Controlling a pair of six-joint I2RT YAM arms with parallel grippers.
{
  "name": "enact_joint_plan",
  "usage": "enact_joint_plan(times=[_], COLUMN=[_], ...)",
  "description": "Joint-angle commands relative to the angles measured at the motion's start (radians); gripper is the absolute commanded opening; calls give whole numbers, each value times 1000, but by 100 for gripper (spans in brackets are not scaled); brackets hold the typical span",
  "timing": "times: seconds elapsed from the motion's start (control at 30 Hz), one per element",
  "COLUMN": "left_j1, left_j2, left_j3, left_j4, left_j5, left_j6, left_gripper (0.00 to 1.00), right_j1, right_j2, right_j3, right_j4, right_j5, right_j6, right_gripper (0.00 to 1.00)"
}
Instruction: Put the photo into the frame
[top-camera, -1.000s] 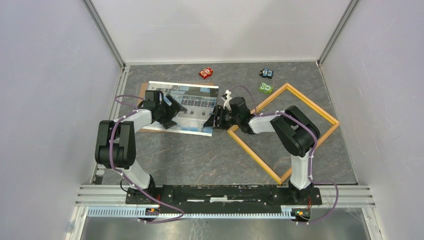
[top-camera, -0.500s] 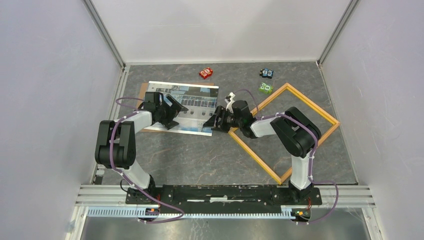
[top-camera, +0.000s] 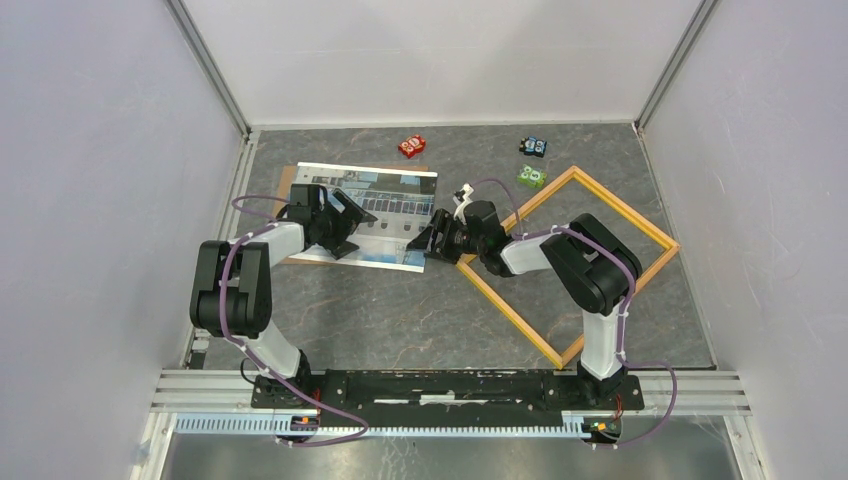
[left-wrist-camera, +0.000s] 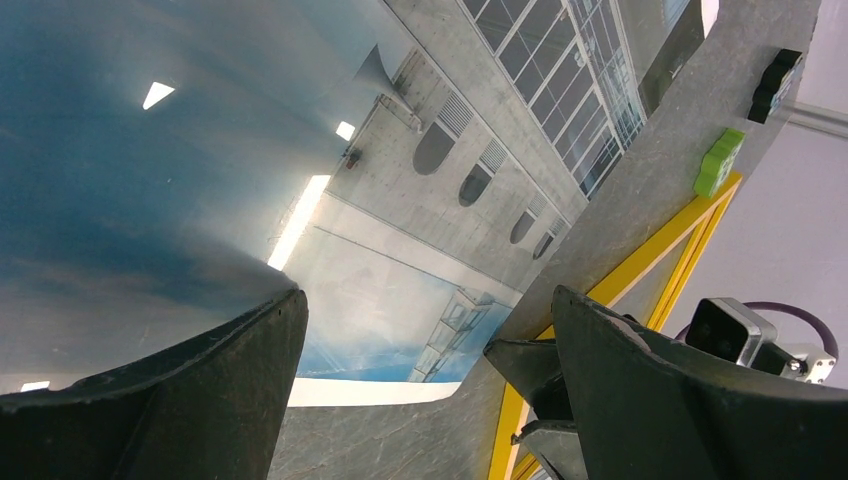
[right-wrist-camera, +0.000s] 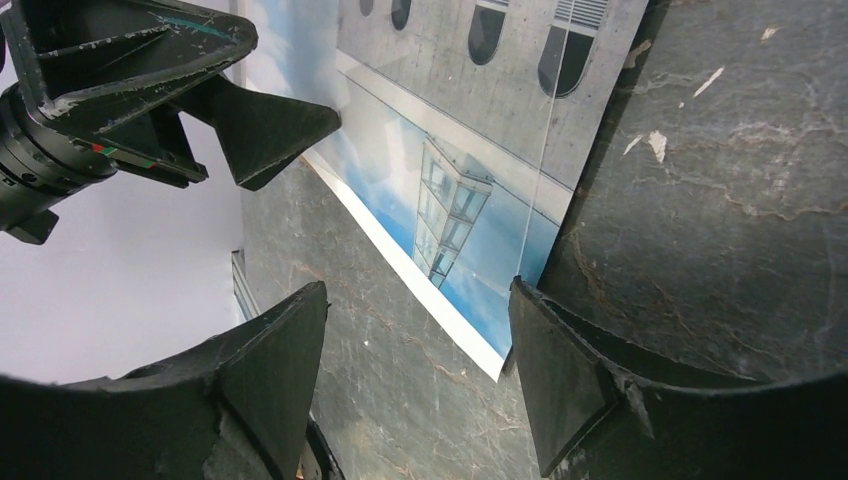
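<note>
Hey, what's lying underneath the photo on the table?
A brown board lies under the photo. Only narrow strips of it show past the photo's left, near and far edges. The rest of the board is covered, so anything else beneath cannot be seen.

Bare table (top-camera: 400, 310) in front of photo (top-camera: 390, 195): passable. Right side barred by frame (top-camera: 510, 315) rail. Small blocks (top-camera: 411, 146) stand along far edge.

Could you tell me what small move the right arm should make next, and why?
Probably nudge the right gripper further onto the near right corner of the photo and pinch it. Its jaws are open with that corner between them in the wrist view, the photo lies flat outside the frame, and the open left gripper grips nothing.
</note>
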Motion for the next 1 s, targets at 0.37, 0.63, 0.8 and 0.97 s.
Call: enact_joint_plan(times=[0.37, 0.63, 0.8, 0.97], left_j1=[-14, -16, -15, -26], left_j2=[30, 30, 18, -37], left_j3=[-42, -42, -38, 14], left_j4=[-56, -54, -56, -108], left_j5=[-14, -11, -13, -68], left_j6=[-7, -8, 0, 85], left_gripper=[100, 100, 100, 100], right_j1=[-2, -2, -2, 1], right_j2=[26, 41, -12, -9], right_j3=[4, -3, -16, -67], right_j4=[127, 245, 37, 74], right_j5=[-58, -82, 0, -33], right_j6=[45, 137, -8, 5], right_gripper=[73, 72, 73, 73])
